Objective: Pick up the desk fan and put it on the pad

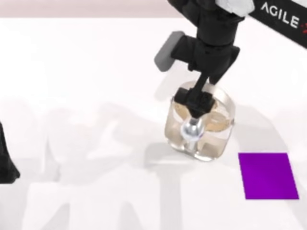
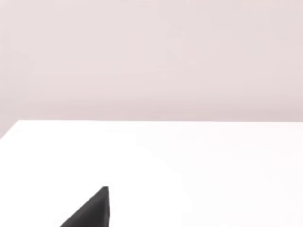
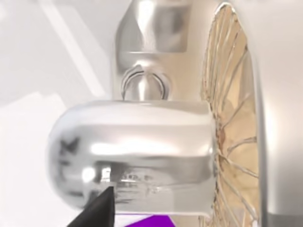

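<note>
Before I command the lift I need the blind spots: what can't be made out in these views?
- Top view: the right gripper covers the middle of the desk fan, so its grasp can't be confirmed.
- Right wrist view: the fan's chrome hub fills the picture; only a sliver of the pad shows.
- Left gripper: cut off by the edge in the left wrist view.
</note>
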You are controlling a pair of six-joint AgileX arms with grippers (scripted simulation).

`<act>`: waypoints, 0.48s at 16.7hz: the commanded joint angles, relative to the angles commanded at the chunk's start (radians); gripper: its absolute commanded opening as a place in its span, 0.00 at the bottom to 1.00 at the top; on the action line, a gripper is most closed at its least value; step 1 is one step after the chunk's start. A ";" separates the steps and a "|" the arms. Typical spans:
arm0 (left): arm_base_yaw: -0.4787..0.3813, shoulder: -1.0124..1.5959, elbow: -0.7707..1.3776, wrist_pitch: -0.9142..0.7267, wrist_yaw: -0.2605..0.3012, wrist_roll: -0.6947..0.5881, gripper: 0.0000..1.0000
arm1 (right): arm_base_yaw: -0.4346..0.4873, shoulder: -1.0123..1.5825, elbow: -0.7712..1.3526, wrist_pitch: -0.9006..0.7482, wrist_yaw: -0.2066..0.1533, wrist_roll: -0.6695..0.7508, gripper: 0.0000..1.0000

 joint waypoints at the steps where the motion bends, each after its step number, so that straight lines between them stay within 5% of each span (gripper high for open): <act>1: 0.000 0.000 0.000 0.000 0.000 0.000 1.00 | 0.000 0.000 0.000 0.000 0.000 0.000 0.77; 8: 0.000 0.000 0.000 0.000 0.000 0.000 1.00 | 0.000 0.000 0.000 0.000 0.000 0.000 0.25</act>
